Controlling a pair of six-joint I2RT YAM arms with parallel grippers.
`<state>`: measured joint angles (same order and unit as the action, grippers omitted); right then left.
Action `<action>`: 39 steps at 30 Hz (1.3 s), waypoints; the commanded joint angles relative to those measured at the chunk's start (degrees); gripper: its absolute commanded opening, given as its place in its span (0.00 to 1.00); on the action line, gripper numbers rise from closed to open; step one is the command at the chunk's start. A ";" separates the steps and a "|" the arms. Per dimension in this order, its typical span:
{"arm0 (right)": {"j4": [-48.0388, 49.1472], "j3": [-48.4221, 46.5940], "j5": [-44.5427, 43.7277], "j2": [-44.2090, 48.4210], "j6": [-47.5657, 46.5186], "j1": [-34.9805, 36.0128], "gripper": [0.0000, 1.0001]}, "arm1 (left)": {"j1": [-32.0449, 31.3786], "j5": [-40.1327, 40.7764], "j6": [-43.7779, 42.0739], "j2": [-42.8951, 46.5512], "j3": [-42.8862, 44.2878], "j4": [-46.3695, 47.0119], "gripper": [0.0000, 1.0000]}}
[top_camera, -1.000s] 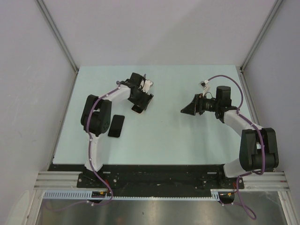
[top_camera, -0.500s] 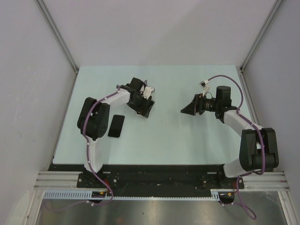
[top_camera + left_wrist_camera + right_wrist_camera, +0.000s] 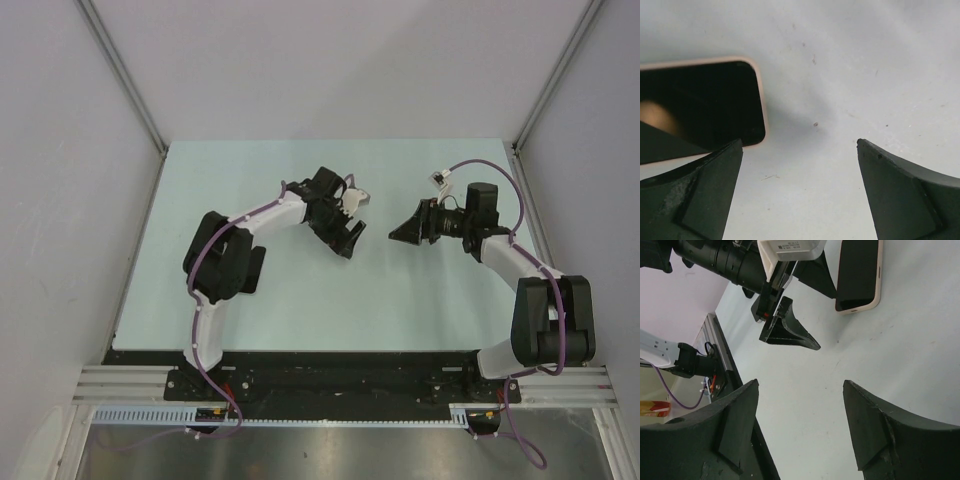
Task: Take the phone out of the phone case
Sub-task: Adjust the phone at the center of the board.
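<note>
A phone with a black screen sits in a pinkish phone case (image 3: 858,274) flat on the table. In the left wrist view a corner of the phone case (image 3: 700,102) lies just beyond my left finger, outside the jaws. My left gripper (image 3: 799,141) is open over bare table; in the top view it (image 3: 345,238) covers the phone. My right gripper (image 3: 801,381) is open and empty, pointing at the left gripper (image 3: 790,332) across a small gap. From above the right gripper (image 3: 402,233) hovers right of centre.
A second flat black slab (image 3: 256,270) lies on the table by the left arm's base link, partly hidden by it. Grey walls close in the table (image 3: 400,290) on three sides. The metal rail (image 3: 340,385) carrying both bases runs along the near edge.
My left arm has swung right toward the table's centre, ending close to the right gripper. The right gripper has barely shifted. Both stay open.
</note>
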<state>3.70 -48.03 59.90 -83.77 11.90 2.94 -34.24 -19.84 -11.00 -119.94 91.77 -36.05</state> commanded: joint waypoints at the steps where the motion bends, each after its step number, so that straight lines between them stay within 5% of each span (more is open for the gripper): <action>1: 1.83 -1.19 3.11 1.68 0.66 -0.56 0.74 | 0.22 -4.42 -1.12 1.99 4.73 0.10 1.00; 7: 3.24 -1.19 6.63 1.24 1.11 -1.71 0.82 | 1.10 -4.08 -7.26 9.01 3.25 2.04 1.00; 12: 3.42 -1.19 6.46 1.15 1.02 -1.80 1.00 | 3.30 -1.61 -23.42 11.48 3.42 3.09 1.00; 22: 3.06 -1.19 5.58 0.80 1.02 -1.97 1.00 | 4.53 9.45 -53.14 6.83 1.48 3.27 1.00; 30: 2.54 -1.19 5.23 1.33 0.32 -1.89 1.00 | 5.23 17.63 -46.76 -0.72 9.82 5.98 1.00; 39: 2.10 -1.19 4.96 1.85 -0.21 -1.97 1.00 | 5.59 24.18 -32.16 -1.51 6.48 24.62 1.00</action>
<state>5.13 -48.03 64.95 -83.77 12.99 1.21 -28.56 -2.55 -50.19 -121.49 97.62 -21.10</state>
